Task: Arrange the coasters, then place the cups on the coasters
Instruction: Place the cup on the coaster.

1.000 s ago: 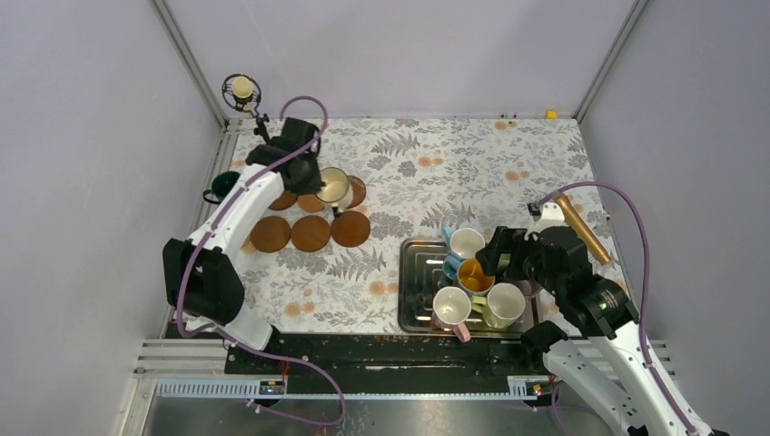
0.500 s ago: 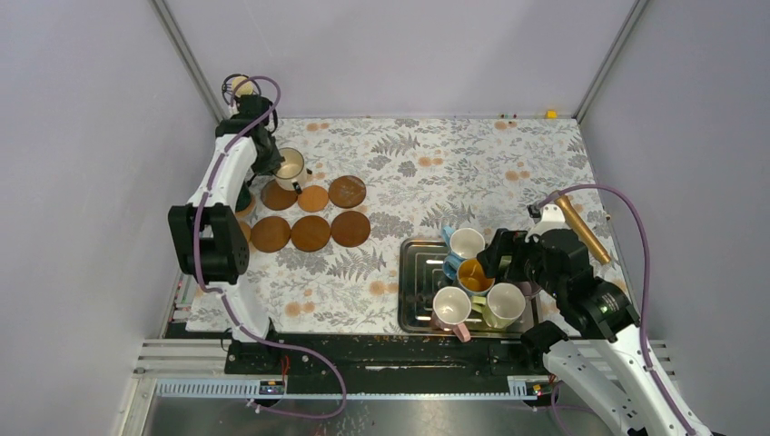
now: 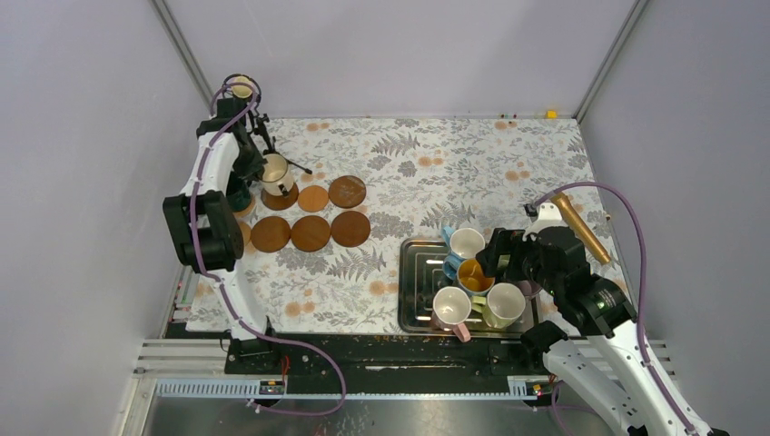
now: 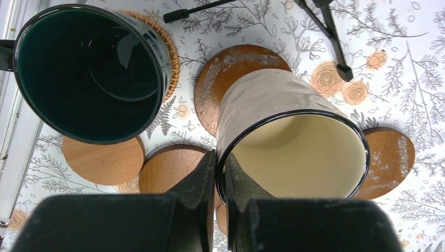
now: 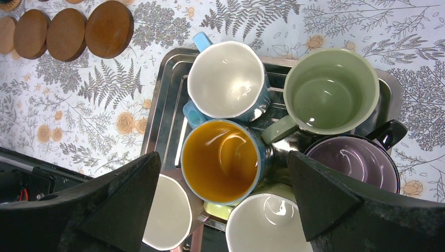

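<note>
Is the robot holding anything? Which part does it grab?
Left gripper holds the beige cup by its rim, jaws shut on the wall. Right gripper, open, holds nothing.

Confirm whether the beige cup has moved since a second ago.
Yes. The beige cup, pinched by the left end effector, travelled left, away from the rightmost back coaster.

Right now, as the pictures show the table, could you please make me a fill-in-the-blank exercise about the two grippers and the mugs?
1. The left gripper grips the beige mug by its ____.
2. The right gripper hangs ____ over the tray.
3. The dark green mug stands on a ____.
Missing words: rim; open; coaster.
</note>
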{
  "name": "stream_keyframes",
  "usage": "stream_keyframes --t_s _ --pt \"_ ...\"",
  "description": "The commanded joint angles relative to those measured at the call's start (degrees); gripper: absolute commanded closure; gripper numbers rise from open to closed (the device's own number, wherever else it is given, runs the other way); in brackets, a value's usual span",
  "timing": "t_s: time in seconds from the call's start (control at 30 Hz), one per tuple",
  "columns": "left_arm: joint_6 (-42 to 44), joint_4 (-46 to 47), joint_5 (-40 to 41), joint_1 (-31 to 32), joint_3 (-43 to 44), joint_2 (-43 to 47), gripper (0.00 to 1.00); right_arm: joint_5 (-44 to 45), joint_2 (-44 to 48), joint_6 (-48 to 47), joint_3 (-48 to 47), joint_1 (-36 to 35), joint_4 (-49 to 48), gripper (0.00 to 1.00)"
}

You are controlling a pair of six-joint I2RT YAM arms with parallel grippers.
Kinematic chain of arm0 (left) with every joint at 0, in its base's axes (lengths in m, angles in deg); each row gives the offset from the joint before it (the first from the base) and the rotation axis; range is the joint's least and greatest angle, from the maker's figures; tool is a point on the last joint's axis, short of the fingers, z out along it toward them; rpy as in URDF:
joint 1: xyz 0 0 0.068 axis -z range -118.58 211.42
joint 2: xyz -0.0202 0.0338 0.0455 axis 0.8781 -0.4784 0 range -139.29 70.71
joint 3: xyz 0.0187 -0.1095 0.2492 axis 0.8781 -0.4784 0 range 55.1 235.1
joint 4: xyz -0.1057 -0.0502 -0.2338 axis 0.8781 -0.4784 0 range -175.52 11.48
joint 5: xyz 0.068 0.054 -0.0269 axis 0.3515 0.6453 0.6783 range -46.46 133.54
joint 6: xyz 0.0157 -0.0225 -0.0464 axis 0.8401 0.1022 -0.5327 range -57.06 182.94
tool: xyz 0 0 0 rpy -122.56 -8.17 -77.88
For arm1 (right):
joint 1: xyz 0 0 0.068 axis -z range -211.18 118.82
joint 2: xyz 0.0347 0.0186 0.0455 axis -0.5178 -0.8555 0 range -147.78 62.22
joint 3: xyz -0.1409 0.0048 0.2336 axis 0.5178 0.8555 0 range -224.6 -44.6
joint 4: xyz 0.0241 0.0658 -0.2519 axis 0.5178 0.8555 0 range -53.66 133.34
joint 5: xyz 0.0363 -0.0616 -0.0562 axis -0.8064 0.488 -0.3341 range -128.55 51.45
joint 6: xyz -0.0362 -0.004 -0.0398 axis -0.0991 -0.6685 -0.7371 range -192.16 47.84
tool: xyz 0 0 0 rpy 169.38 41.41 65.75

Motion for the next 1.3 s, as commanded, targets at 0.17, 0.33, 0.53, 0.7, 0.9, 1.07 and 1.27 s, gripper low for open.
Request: stream_keyframes --t_s 0.17,0.33,0.53,0.7,0.9,1.07,1.27 --pt "1.21 2.86 -2.95 -1.49 2.96 -1.53 1.0 0.74 -0.29 -0.85 -0.53 0.13 -1.66 0.01" --pt "1.88 2.34 -3.09 -2.29 3.85 -2.62 1.0 1.32 -0.57 -0.84 -0.84 0.19 -1.56 0.0" --pt "2.21 2.38 -3.35 -2.73 3.55 -3.0 1.0 2.03 -0.36 -0.8 -0.85 0.11 -1.23 0.01" --pt "2.3 2.42 -2.86 -2.72 3.99 -4.1 0.99 2.17 -0.41 -0.89 -0.72 0.1 -1.19 0.01" --pt "2.26 2.46 -2.91 -2.73 4.13 -5.0 0.93 3.1 -0.09 -1.32 -0.84 0.11 -0.63 0.01" --pt "2.76 2.38 -0.99 -2.73 4.62 -5.28 0.88 2.84 0.29 -1.35 -0.8 0.15 -0.7 0.01" --pt "2.79 2.23 -0.15 -2.73 4.27 -4.27 0.64 3.08 -0.05 -1.49 -0.66 0.1 -0.8 0.01"
